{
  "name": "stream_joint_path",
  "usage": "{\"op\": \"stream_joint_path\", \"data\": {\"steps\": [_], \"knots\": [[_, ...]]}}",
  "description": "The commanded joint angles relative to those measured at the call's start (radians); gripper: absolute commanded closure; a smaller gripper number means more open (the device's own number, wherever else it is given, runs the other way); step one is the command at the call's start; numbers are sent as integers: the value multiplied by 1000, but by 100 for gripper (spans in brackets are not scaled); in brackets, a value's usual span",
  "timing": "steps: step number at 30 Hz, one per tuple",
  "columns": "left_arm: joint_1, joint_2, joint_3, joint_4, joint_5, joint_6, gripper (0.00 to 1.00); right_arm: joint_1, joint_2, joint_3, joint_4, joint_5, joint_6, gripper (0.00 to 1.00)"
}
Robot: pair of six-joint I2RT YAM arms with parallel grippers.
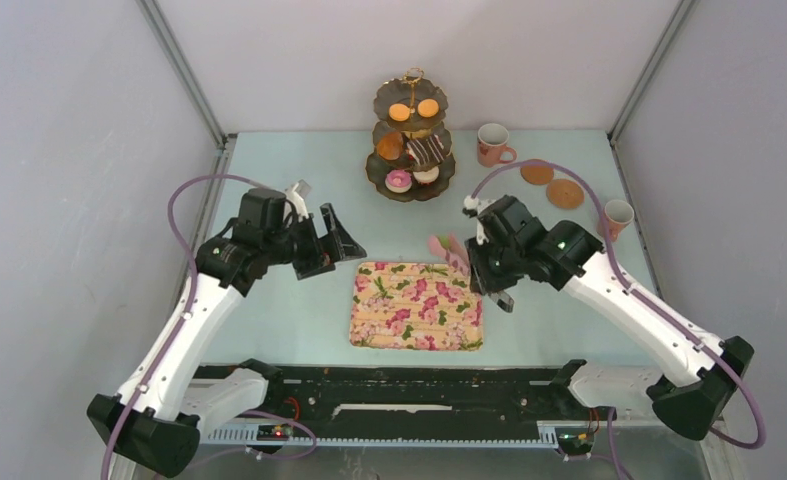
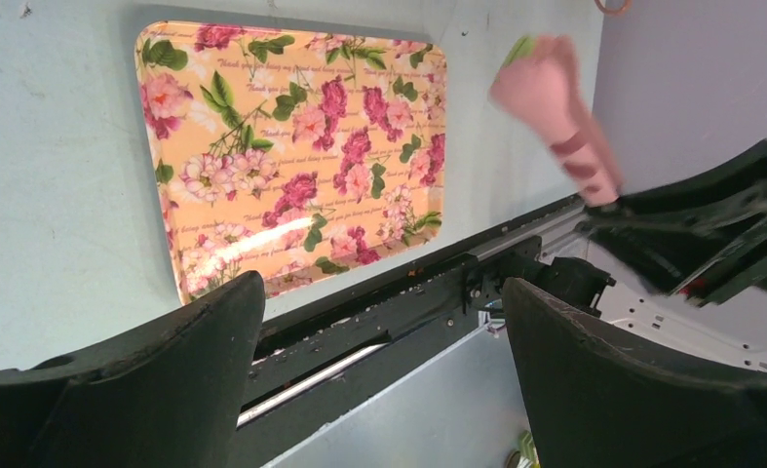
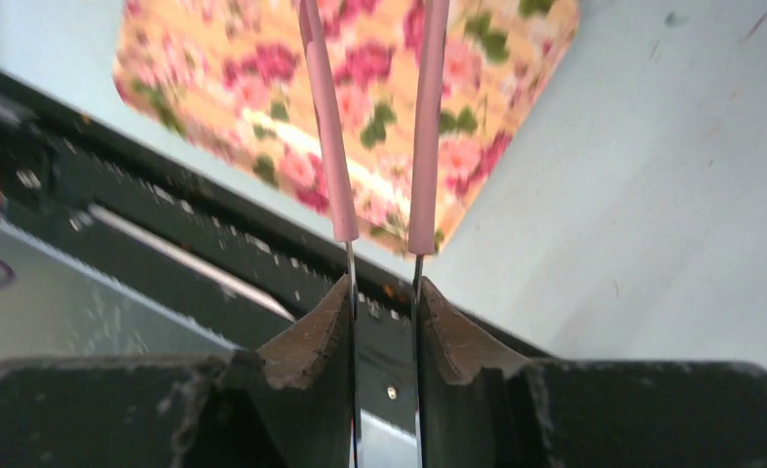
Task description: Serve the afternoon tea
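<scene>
A three-tier stand (image 1: 412, 190) at the back holds two orange macarons (image 1: 414, 110), a brown croissant (image 1: 390, 146), a striped chocolate slice (image 1: 427, 150), a pink donut (image 1: 399, 180) and a white donut (image 1: 426, 175). A pink mug (image 1: 490, 144) and two cork coasters (image 1: 537, 173) lie to its right. My right gripper (image 1: 476, 265) (image 3: 383, 292) is shut on the metal arms of the pink-handled tongs (image 1: 449, 250) (image 3: 332, 127) at the floral tray's (image 1: 416, 305) far right corner. My left gripper (image 1: 331, 248) (image 2: 384, 292) is open and empty left of the tray. A green macaron is between the tongs' tips.
The floral tray (image 2: 291, 146) (image 3: 262, 68) lies bare at the table's middle front. A second pink cup (image 1: 617, 217) stands at the right edge. The black rail (image 1: 409, 385) runs along the near edge. Grey walls close in both sides.
</scene>
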Motion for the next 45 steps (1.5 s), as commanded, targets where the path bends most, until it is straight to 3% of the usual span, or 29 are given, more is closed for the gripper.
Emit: {"op": "stream_joint_path", "data": {"steps": [1, 4, 14, 22, 45], "knots": [[-5, 32, 35, -8, 24, 47, 2, -97, 19, 87, 247, -15, 25, 84], [-4, 45, 52, -20, 16, 64, 2, -132, 111, 233, 240, -7, 1, 84], [-1, 100, 115, -49, -8, 129, 2, -221, 558, 910, -15, 48, -76, 84], [10, 160, 213, -110, -52, 220, 2, -268, 775, 1223, -112, -35, -83, 83], [24, 189, 232, -148, -70, 283, 2, -288, 888, 1281, -78, -67, -98, 72]]}}
